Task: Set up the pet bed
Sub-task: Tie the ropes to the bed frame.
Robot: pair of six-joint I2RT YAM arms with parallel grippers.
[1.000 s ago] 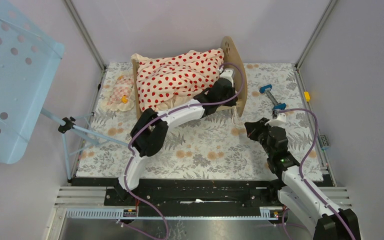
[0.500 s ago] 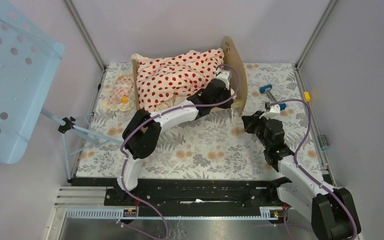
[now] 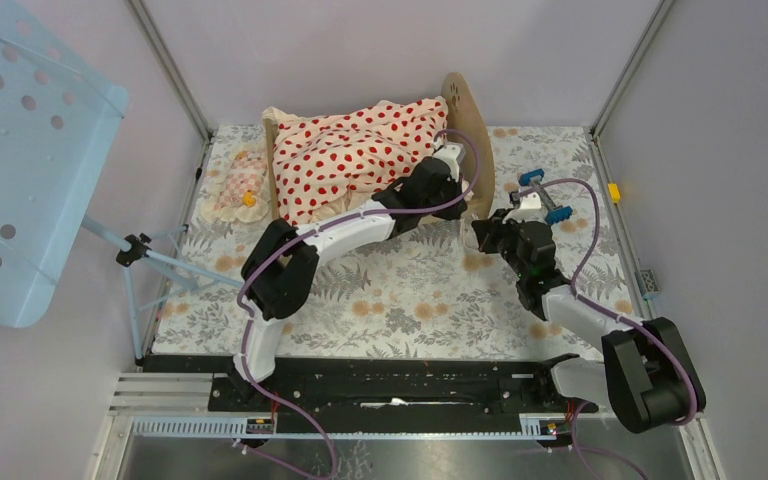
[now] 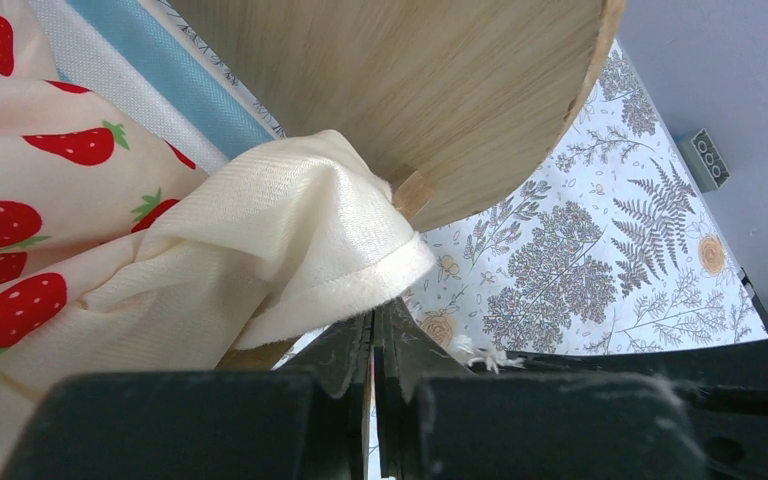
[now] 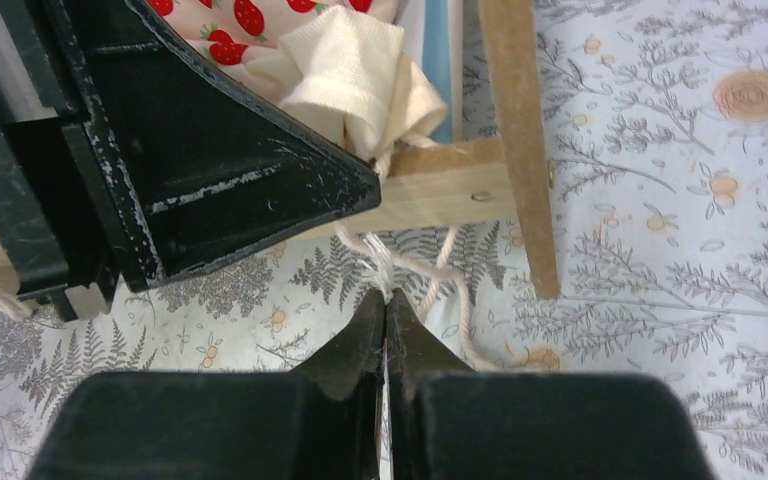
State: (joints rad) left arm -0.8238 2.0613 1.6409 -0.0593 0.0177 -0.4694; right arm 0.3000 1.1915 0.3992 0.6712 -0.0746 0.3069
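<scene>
**On the flowered tabletop, both hands closed at the pet bed's near corner**

A tabletop [image 3: 400, 300] under a cloth printed with grey ferns and orange flowers fills the floor of a pale-walled booth. A light-blue panel with holes [image 3: 30, 160] leans in on a stand from the left.

The pet bed [image 3: 463, 110] stands at the far side of the tabletop, left of the middle. Its rounded headboard is to the right and its low footboard to the left. A cream blanket with red strawberries [image 3: 355, 150] lies bunched over most of it. In the left wrist view a strip of the blue-and-white mattress [image 4: 185, 95] shows between the blanket and the headboard. A small pink checked pillow [image 3: 232, 190] lies on the cloth just left of the footboard. A blue-tipped tool [image 3: 533, 177] lies to the right of the headboard.

The left arm reaches across to the bed's near right corner. The left hand [image 4: 375, 325] is closed, finger against finger. Its tips sit right under a folded cream corner of the blanket, beside the headboard. Whether any cloth is caught between them cannot be told.

The right hand [image 5: 385, 310] is low over the cloth, just near of the bed's wooden side rail [image 5: 440, 195]. It is closed as well. A frayed white cord [image 5: 445, 270] hangs from the rail, and its loose threads run down to the fingertips. Whether they are pinched there is unclear.
</scene>
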